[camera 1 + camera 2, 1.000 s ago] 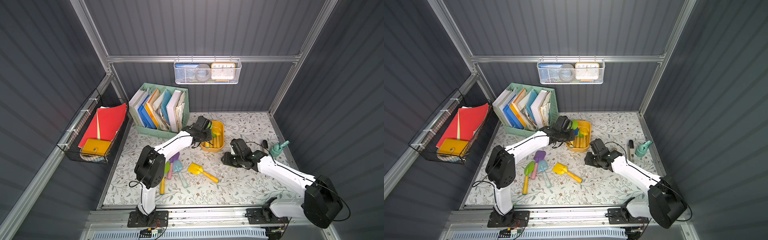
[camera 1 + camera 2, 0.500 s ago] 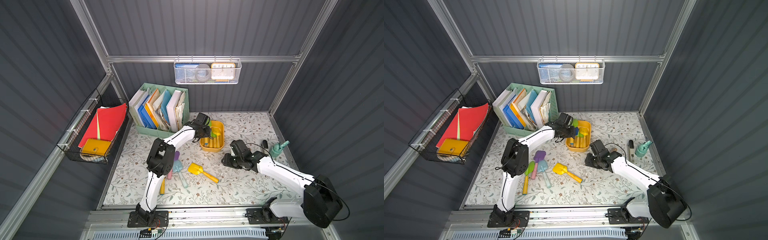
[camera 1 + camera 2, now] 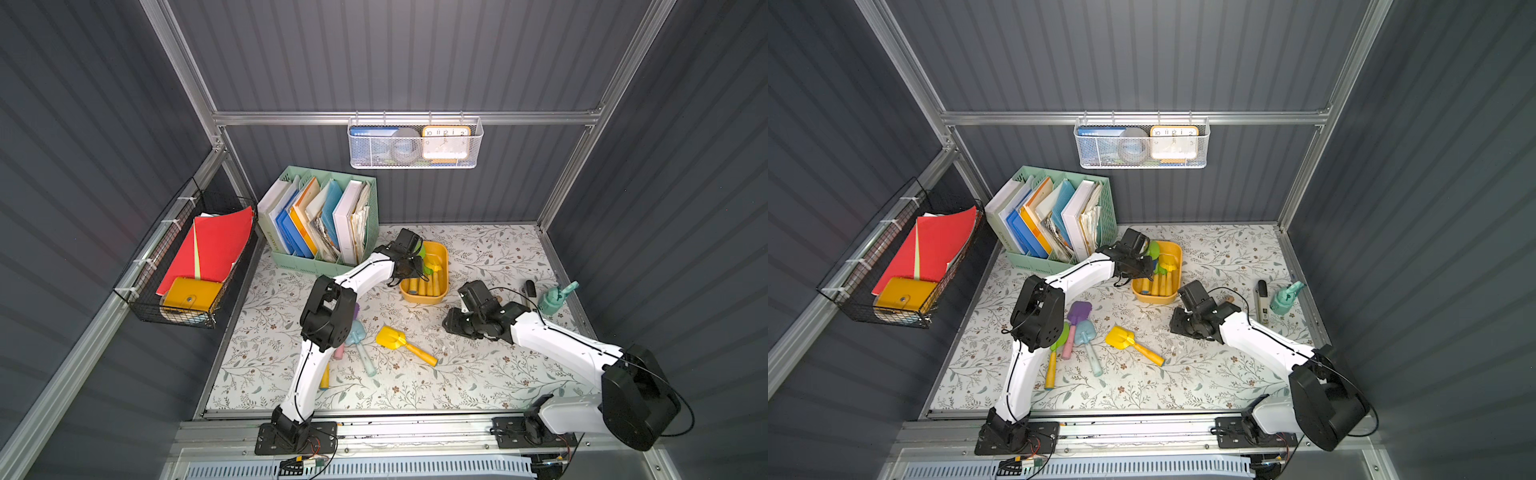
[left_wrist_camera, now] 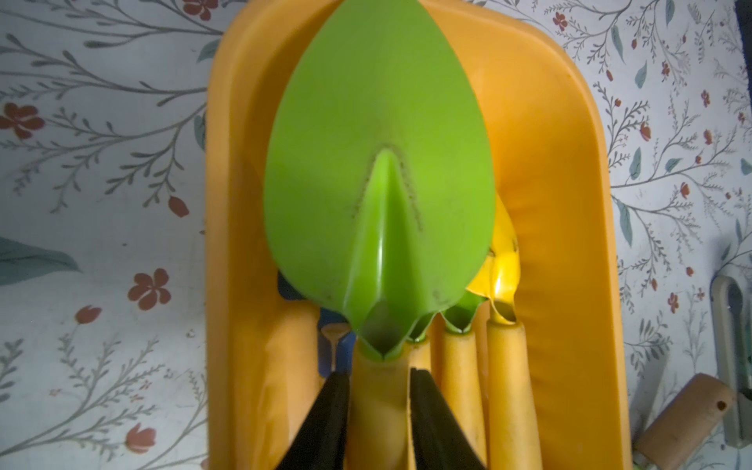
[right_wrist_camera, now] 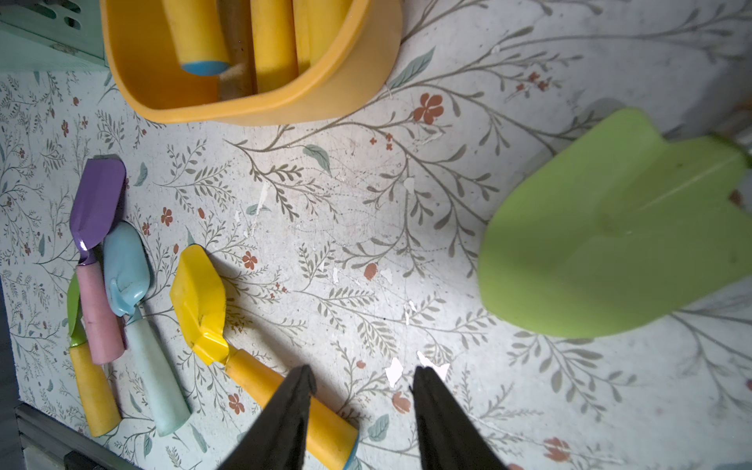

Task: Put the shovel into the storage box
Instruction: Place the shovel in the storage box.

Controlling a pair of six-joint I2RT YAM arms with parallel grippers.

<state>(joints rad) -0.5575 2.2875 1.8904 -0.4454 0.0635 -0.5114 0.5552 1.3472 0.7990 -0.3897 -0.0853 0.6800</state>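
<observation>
First, the near side of the storage box (image 3: pixel 444 266): four loose shovels lie on the floral mat (image 3: pixel 478 374), well apart from the box. The yellow shovel (image 3: pixel 405 345) is on the box's side of the group. The pale blue shovel (image 3: pixel 1089 345), purple shovel (image 3: pixel 1077 318) and green-and-yellow shovel (image 3: pixel 1051 370) lie close together beyond it, away from the box

Next, the right gripper (image 5: pixel 362 372) is near the box's near end but apart from it, low over the mat. Its fingers are parted with bare mat between them, nothing held. A pale green shovel blade (image 5: pixel 610 228) shows off to one side, blurred and clear of the fingers

At the box, the left gripper (image 4: pixel 378 373) points along its length. Its fingers (image 4: pixel 325 419) flank the yellow handle of the green shovel (image 4: pixel 378 162), a narrow spread, each right at the handle's side. Cannot tell whether they press it or stand slack. The green shovel is inside the box, lying over other shovels (image 4: pixel 504 386) whose yellow handles run alongside

Beyond the box, just beside it, stands the mint-green file organiser (image 3: pixel 299 265)
</observation>
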